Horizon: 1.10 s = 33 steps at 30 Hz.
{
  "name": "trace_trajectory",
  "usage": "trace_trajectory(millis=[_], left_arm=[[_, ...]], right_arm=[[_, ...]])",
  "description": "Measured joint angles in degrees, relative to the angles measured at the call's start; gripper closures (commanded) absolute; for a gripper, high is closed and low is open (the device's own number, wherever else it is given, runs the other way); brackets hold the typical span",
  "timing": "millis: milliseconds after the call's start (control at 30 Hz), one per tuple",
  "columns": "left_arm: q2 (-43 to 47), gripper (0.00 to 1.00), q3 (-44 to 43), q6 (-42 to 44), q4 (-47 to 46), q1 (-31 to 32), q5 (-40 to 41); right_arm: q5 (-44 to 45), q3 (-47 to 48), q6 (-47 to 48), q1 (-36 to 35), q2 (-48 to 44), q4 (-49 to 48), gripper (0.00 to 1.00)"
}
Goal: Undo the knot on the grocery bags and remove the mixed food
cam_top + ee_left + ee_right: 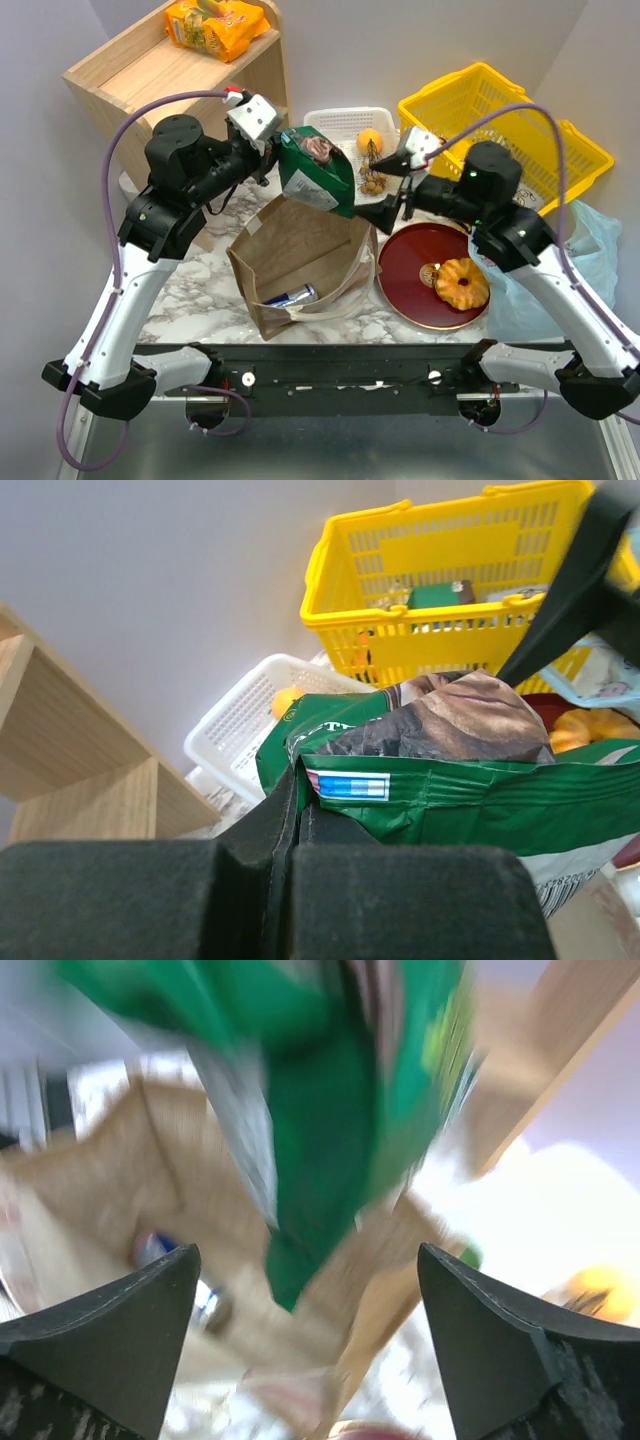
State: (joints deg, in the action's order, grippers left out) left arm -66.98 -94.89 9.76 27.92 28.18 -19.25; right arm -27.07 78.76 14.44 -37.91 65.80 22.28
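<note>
Seen from above, two robot arms meet over a marble desk (200, 285). Just above the middle of the frame, the left fingers (280, 148) are pressed together on the top edge of a green snack packet (320, 172), which hangs in the air over the open mouth of the brown paper bag (300, 250). The bag stands at the centre, with a blue and white item (291, 296) lying inside it. The right fingers (380, 190) are spread wide apart just right of the packet and hold nothing; their own camera shows the packet only as a green blur between them. Lower right of centre, an orange-yellow ring pastry (462, 283) lies on a red plate (410, 255). The light blue plastic bag (600, 240) sits at the right edge, partly behind the right arm. Above the centre, a white basket (345, 120) holds an orange fruit (369, 139), with a brown stemmed bunch (373, 180) just below it. A yellow basket (500, 110) stands at upper right. Orange snack packets (215, 25) rest on a wooden shelf (150, 75) at upper left.
</note>
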Motion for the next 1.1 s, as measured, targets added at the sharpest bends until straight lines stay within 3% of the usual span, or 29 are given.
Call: trace_trajectory(millis=[100,267,533,667,700,800,967,1100], left_arm=[[-1.22,1.00,-0.04,0.39,0.00,-0.07,2.43],[-2.84,1.00,-0.02,0.46,0.02,-0.07,4.61],[-2.95,1.00,-0.02,0.46,0.04,-0.11,5.44],[-2.95,1.00,-0.02,0.42,0.00,-0.11,5.64],[-2.95,1.00,-0.02,0.44,0.00,-0.11,5.73],[-2.95,1.00,-0.02,0.57,0.00,-0.11,5.81],[-2.89,1.00,-0.02,3.56,0.52,-0.11,6.27],[-2.56,1.00,-0.13,10.84,4.07,-0.04,6.43]], right_arm=[[-0.87,5.97,0.07,-0.02,-1.40,-1.75,0.21],[-3.91,14.23,0.61,-0.02,-0.44,-2.93,0.20],[-7.58,20.44,1.53,-1.49,10.14,1.51,0.30],[-7.45,20.44,2.01,-3.02,13.81,4.55,0.53],[-7.23,20.44,2.19,-3.48,14.14,4.83,0.68],[-6.60,20.57,2.99,-4.11,14.32,5.22,1.00],[-4.39,21.16,4.24,-4.26,13.68,5.57,1.00],[-1.79,21.49,11.61,-4.26,12.07,9.05,0.99]])
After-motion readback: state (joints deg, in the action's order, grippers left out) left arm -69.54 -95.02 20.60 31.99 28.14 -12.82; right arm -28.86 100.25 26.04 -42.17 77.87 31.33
